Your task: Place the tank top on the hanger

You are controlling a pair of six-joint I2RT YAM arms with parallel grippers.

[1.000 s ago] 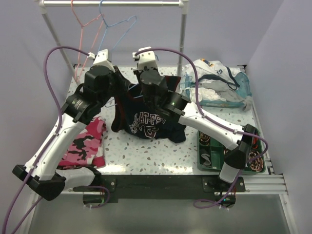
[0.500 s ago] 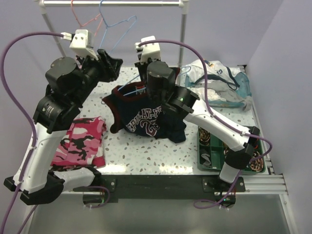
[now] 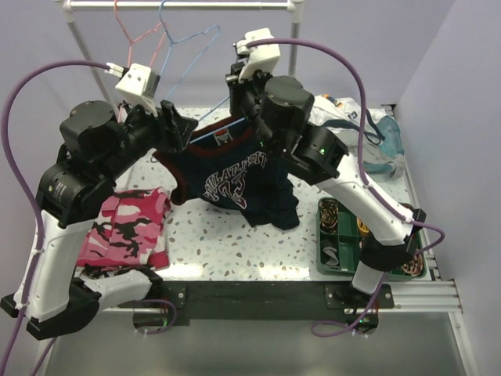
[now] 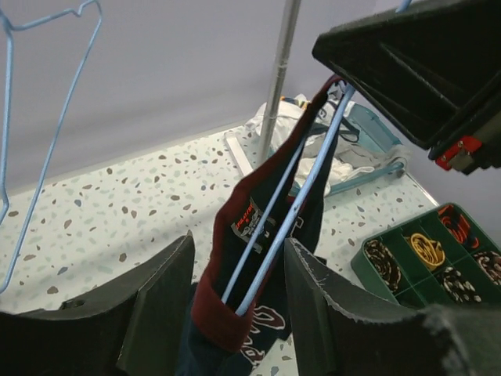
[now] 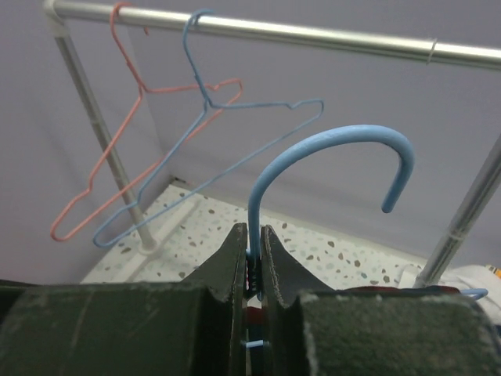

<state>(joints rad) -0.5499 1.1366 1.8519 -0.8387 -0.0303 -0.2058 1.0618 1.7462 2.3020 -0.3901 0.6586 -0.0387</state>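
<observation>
A speckled table stands under a clothes rail, with lilac walls behind. Compared with a second ago, the tank top has been raised at frame centre, hem still low. It is draped on the hanger, whose neck is gripped by the clenched right claw. The left claw has been released, its fingers apart around the shoulder. The top is judged nearly seated. Blue wires inside the red-trimmed shoulder are shown in the left wrist and top external views, and the clamped hook only in the right wrist view.
</observation>
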